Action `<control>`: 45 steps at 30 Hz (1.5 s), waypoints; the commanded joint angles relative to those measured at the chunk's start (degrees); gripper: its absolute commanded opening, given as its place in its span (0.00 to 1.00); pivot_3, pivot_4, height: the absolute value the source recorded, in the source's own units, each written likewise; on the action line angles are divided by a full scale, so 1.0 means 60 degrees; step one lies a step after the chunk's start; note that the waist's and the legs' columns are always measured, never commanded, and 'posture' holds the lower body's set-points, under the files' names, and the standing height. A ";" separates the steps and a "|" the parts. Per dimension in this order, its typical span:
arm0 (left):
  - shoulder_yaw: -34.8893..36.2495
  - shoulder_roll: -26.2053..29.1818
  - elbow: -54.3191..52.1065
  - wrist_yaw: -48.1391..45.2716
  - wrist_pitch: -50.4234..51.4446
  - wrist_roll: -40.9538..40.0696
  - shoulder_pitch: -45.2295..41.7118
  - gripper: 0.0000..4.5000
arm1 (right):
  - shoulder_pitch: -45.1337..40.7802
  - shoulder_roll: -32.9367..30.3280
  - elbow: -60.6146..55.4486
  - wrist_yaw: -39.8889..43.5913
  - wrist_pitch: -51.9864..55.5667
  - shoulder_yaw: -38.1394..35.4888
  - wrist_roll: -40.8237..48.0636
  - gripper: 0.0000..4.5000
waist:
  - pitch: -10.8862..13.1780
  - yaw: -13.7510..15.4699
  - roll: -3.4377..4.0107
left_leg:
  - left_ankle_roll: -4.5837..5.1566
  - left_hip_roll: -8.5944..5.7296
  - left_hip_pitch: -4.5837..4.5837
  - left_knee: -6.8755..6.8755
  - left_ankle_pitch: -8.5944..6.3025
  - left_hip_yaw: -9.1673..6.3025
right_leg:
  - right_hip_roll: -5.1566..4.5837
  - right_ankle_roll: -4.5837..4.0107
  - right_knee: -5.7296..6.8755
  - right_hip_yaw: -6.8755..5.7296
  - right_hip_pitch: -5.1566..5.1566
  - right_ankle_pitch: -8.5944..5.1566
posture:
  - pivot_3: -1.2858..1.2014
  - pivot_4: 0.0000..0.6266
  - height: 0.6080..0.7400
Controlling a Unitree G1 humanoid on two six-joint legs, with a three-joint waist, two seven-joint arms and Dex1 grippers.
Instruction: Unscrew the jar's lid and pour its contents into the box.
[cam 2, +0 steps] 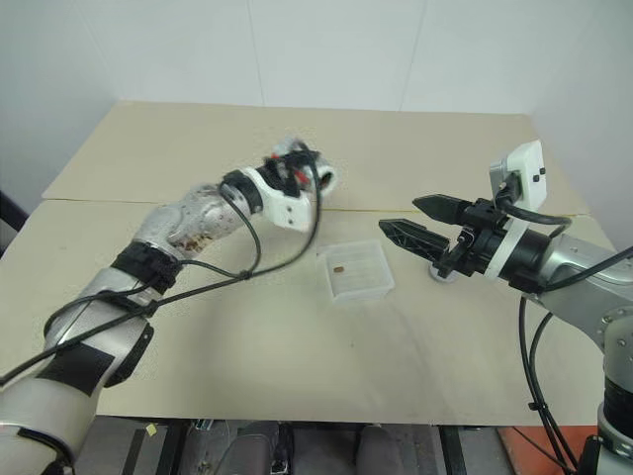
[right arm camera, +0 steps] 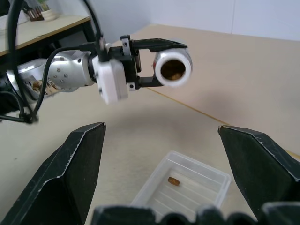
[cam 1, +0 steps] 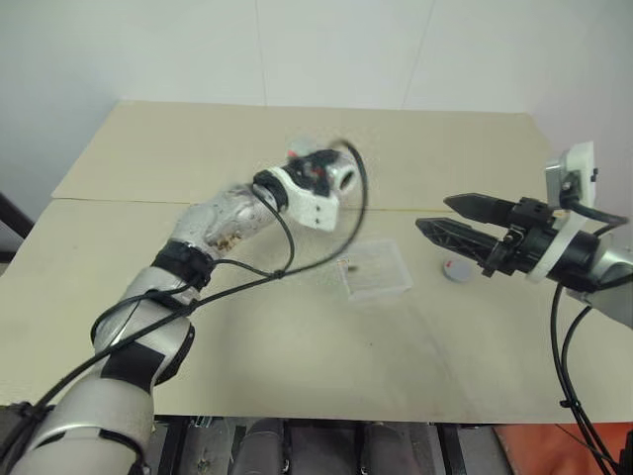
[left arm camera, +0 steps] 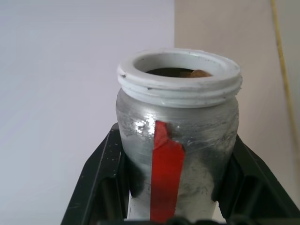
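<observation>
Lid: the small grey lid is off the jar and lies flat on the table, near the tray and just beside the right gripper's lower finger, so the unscrewing looks done.
Jar: the open jar is clamped between the left gripper's two fingers, held in the air above the table and short of the tray, tipped on its side with the mouth facing the right gripper.
Left fingers: pressed against both sides of the jar's body.
Right fingers: the right gripper hangs over the table beside the tray with its fingers wide apart and nothing between them.
Tray: the clear tray rests on the table between the two arms; one brown pellet already lies on its floor.
Still to do: something brown shows inside the jar's mouth, but I judge the pouring done; the jar still needs to be set back upright on the table.
Left wrist view: shows the threaded white rim, the red strip of label and a brown piece just inside the mouth.
Right wrist view: looks straight into the jar's mouth and down onto the pellet in the tray.
Head views: give the layout of both arms, tray and lid on the table.
</observation>
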 commanded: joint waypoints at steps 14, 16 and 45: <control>0.4102 -0.1344 -0.4669 -0.1862 0.6254 -0.6182 0.3463 0.43 | -0.0652 -0.0679 0.0349 0.1040 -0.0045 0.0108 -0.0210 0.99 | -0.0001 -0.0091 0.0002 | -0.0003 0.0000 0.0029 0.0000 0.0002 -0.0033 | 0.0002 -0.0001 0.0032 0.0025 0.0009 0.0000 | 0.52 0.24 1.00; 0.3998 -0.1417 -0.4833 -0.2006 0.5713 -0.6141 0.3958 0.43 | -0.0635 -0.0686 0.0331 0.1047 -0.0038 0.0084 -0.0190 0.99 | -0.0001 -0.0074 0.0002 | -0.0004 0.0001 0.0031 0.0001 0.0002 -0.0033 | 0.0002 -0.0001 0.0036 0.0024 0.0008 0.0000 | 0.52 0.24 1.00; 0.3260 -0.0964 -0.4873 -0.2651 0.4705 -0.5660 0.5445 0.99 | -0.0671 -0.0490 0.0086 0.1062 -0.0111 0.0245 -0.0279 1.00 | -0.0002 -0.0083 0.0002 | 0.0010 0.0000 0.0039 -0.0006 -0.0006 -0.0031 | 0.0001 -0.0001 0.0033 0.0027 0.0014 0.0000 | 0.52 0.24 1.00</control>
